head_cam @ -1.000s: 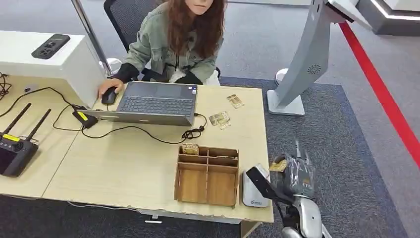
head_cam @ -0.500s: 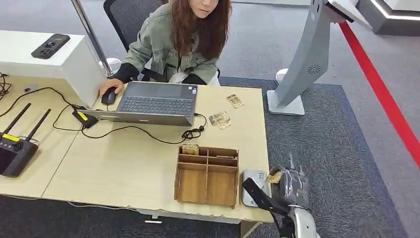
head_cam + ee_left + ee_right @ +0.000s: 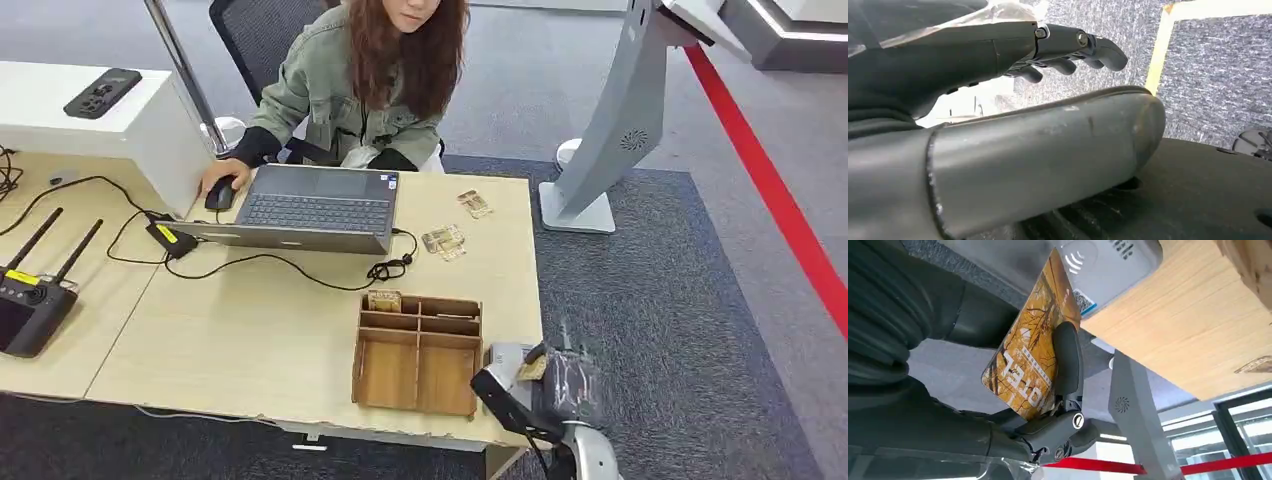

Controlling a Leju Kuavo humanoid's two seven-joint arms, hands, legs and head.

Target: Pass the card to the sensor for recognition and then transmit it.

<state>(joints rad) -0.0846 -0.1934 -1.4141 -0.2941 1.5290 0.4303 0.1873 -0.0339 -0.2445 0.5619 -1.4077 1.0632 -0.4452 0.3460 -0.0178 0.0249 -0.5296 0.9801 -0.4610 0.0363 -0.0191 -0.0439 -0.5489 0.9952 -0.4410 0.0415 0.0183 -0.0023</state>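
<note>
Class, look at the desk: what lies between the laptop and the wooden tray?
In the head view, a black cable loops across bare desk between the laptop and the wooden tray.

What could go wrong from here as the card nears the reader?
The right hand pinches the card near one end, so touching the sensor could lever it loose. The sensor sits at the table corner, so a push might slide it off. The wooden organizer stands beside it and could be knocked.

Wooden table (image 3: 250,330): laptop (image 3: 310,208), organizer (image 3: 418,353), sensor (image 3: 503,357).
</note>
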